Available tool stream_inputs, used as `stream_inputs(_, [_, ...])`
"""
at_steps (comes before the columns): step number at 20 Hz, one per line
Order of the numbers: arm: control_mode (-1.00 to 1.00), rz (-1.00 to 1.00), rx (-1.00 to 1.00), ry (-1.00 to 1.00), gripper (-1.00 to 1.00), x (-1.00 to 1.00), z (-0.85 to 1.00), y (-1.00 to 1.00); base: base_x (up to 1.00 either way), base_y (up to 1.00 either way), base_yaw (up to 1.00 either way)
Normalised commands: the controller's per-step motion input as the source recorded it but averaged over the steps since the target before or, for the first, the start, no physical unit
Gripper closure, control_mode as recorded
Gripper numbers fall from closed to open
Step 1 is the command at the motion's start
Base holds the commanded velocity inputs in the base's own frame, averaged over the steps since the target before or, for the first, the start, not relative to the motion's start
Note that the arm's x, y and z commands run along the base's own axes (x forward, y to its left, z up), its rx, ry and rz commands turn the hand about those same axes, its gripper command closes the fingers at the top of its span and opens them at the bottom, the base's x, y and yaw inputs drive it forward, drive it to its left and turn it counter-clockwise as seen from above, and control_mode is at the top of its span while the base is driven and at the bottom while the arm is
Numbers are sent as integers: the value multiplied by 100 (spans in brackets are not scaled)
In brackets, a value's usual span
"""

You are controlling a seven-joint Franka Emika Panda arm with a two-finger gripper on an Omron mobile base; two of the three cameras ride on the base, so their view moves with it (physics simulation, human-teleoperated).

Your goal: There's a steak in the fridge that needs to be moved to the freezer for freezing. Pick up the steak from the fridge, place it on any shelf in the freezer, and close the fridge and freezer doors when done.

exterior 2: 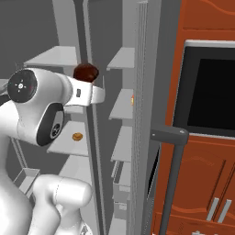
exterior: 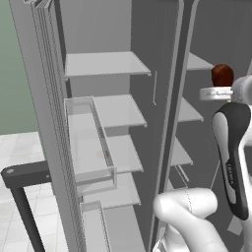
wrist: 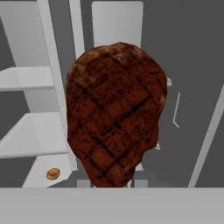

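Steak [wrist: 114,114] fills the hand view: dark red-brown, crossed grill marks, standing up from the bottom edge where the finger tips would be. Gripper clenched on it; tips themselves hidden behind the meat

Left base view: steak [exterior: 222,75] sits atop the white hand, raised in the air at the level of the upper shelves, in front of the wider compartment and just right of the central divider post [exterior: 173,118]. Right base view: steak [exterior 2: 86,72] at the end of the arm's wrist, close by the same divider, clear of any shelf

Freezer [exterior: 106,123] open, narrow grey shelves nearly bare; nearest shelf [exterior: 106,64] at about the steak's height, to its left. Freezer door [exterior: 49,128] swung open, clear bins on its inner face

Fridge [exterior 2: 64,114] open too; a small orange piece [exterior 2: 77,136] lies on a lower freezer shelf, also seen in the hand view [wrist: 53,174]

Beyond the fridge door edge: red-brown cabinet [exterior 2: 206,151] with a dark oven window [exterior 2: 211,98]
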Motion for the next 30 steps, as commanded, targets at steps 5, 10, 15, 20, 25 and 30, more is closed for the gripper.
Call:
stream_inputs(5, [-100, 0, 0, 0, 100, 44, 13, -12, 0, 0, 0])
stream_inputs(10, [-100, 0, 0, 0, 100, 41, 13, -27, 0, 0, 0])
stream_inputs(15, [-100, 0, 0, 0, 100, 43, 2, -23, 0, 0, 0])
stream_inputs(20, [-100, 0, 0, 0, 100, 44, 0, -21, 0, 0, 0])
stream_inputs(25, [-100, 0, 0, 0, 100, 38, 0, -23, 0, 0, 0])
stream_inputs(30, [-100, 0, 0, 2, 100, 45, 0, -14, 0, 0, 0])
